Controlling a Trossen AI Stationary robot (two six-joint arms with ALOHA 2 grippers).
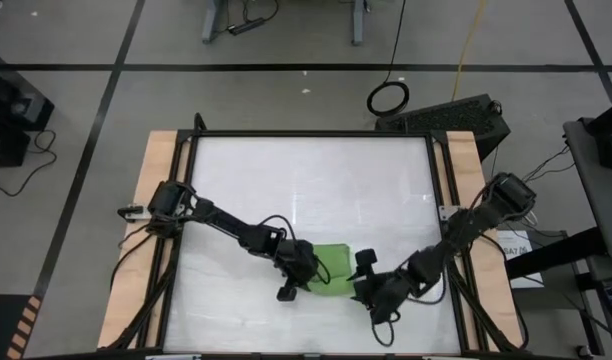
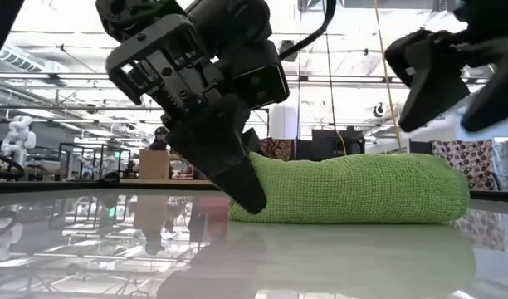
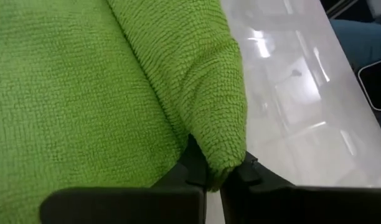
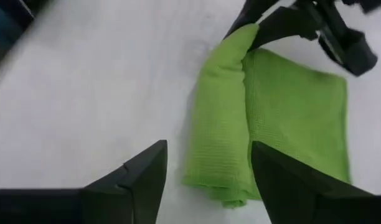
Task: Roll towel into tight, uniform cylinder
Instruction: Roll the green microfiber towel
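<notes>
The lime-green towel (image 1: pixel 333 266) lies near the table's near edge. It is partly rolled: a thick rolled fold (image 4: pixel 218 124) lies beside a flat part (image 4: pixel 296 112). My left gripper (image 3: pixel 218 180) is at the towel's left end and is shut on the rolled fold; it also shows in the low view (image 2: pixel 237 178). My right gripper (image 4: pixel 209 149) is open and hovers just off the towel's right end, above the table. Its fingers (image 4: pixel 147 180) touch nothing. In the low view it hangs above that end (image 2: pixel 437 75). My left gripper pinches the end of the towel's rolled fold (image 3: pixel 223 146) between its two fingers, at the towel's left end. The fingers (image 2: pixel 241 183) slant down from the table's left side. The towel rests on the table as a low roll (image 2: pixel 354 189).
The white tabletop (image 1: pixel 306 190) stretches bare on the far side of the towel. Wooden rails (image 1: pixel 156 200) and a black frame run along the table's left and right sides. The near edge is close behind both grippers.
</notes>
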